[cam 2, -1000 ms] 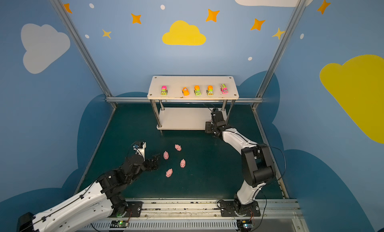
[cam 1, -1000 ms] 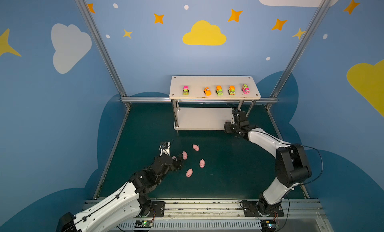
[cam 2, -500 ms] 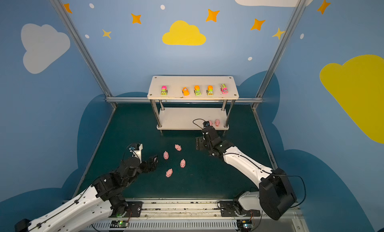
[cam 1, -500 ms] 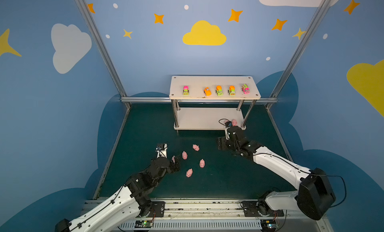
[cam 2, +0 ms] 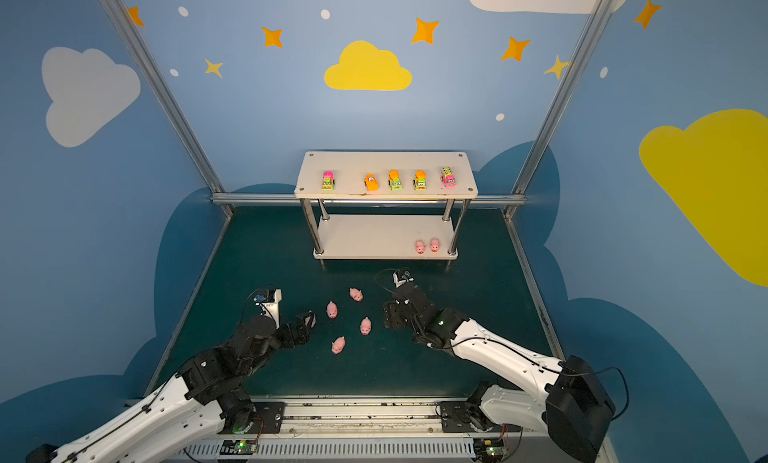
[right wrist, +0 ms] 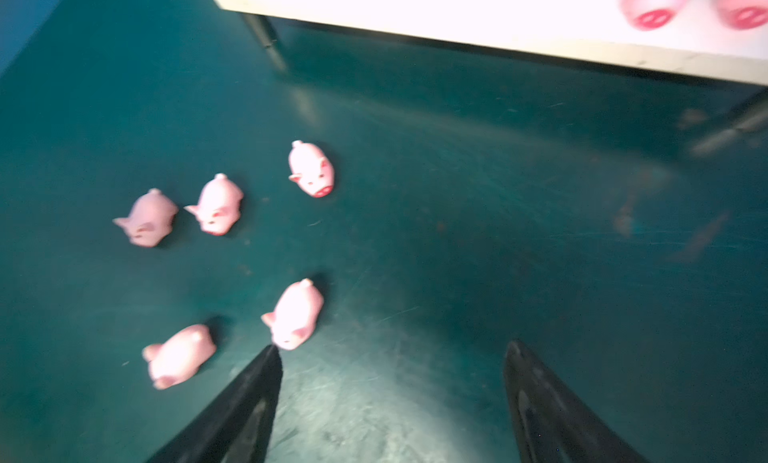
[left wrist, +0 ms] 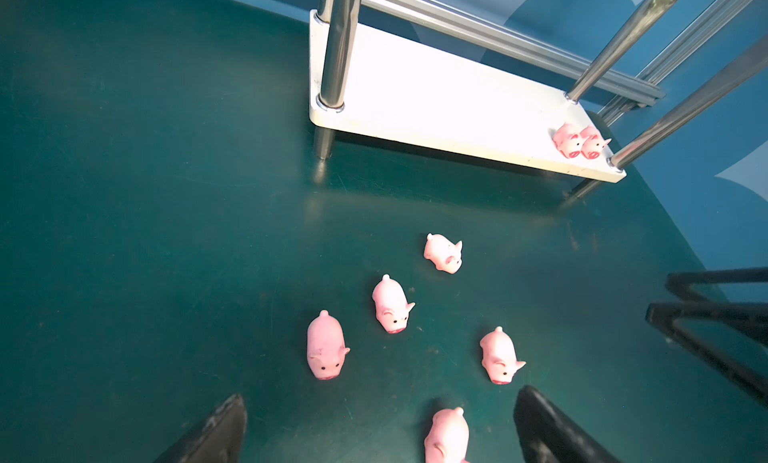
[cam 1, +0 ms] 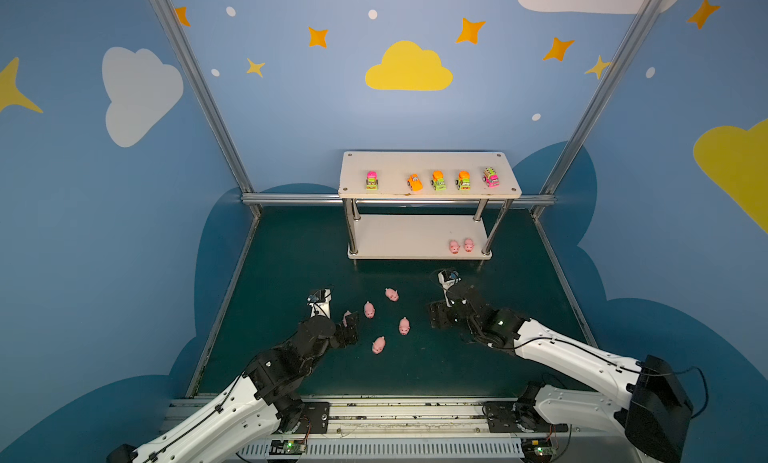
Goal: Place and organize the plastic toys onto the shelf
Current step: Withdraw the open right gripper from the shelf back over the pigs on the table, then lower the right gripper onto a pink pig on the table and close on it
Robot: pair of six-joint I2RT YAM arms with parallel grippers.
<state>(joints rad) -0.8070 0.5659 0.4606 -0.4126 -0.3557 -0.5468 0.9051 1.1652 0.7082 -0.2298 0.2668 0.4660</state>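
Currently my left gripper (left wrist: 381,394) stands wide open and holds nothing. One pig (left wrist: 446,434) shows in the gap between its fingers, touching neither. My right gripper (right wrist: 392,346) gapes too, empty, with one fingertip (right wrist: 266,369) just beside another pig (right wrist: 295,315). Both arms reach low and forward over the mat (cam 1: 291,274), flanking the loose pigs (cam 1: 391,294). Two shelved pigs (cam 1: 461,246) sit on the shelf (cam 1: 399,236) bottom board, and five cars (cam 1: 437,180) on top.

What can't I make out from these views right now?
- Pig by the left pincer: mostly hidden behind it in both top views; whole in the left wrist view.
- Two shelf pigs: blurred and cut off in the right wrist view.
- Toy vehicles: too small in both top views for details.
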